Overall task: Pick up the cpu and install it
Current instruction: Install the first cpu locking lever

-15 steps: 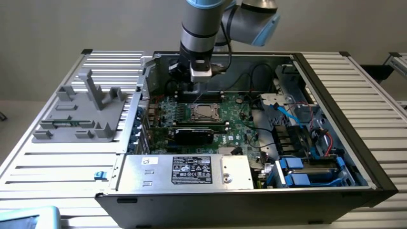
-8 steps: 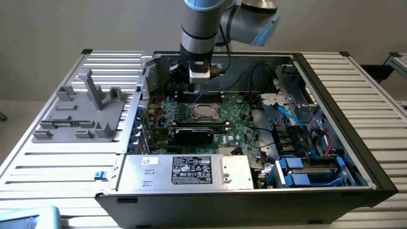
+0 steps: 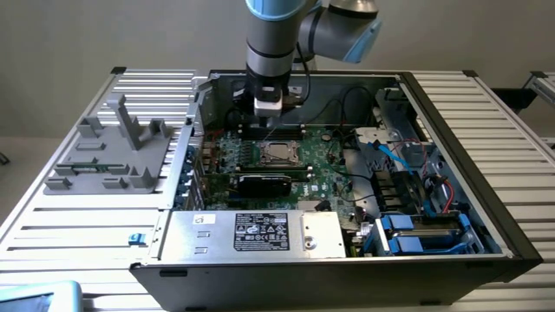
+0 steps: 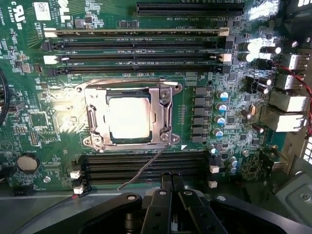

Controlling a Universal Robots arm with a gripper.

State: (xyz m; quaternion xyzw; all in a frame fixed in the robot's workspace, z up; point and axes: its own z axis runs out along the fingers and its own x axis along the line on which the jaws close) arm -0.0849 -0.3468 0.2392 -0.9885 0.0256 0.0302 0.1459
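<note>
The gripper [image 4: 170,179], shut and empty, hangs clear of the cpu [image 4: 128,118], which lies flat and square in its socket [image 4: 164,115], at six o'clock from the gripper in the exterior view.

Grey rack [image 3: 130,133], perhaps plastic, beside computer case [image 3: 329,279].

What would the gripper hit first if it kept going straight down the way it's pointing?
Probably the black memory slots beside the socket, not the cpu sitting in it. The shut gripper points down at the motherboard, tips over those slots, though depth is unclear.
</note>
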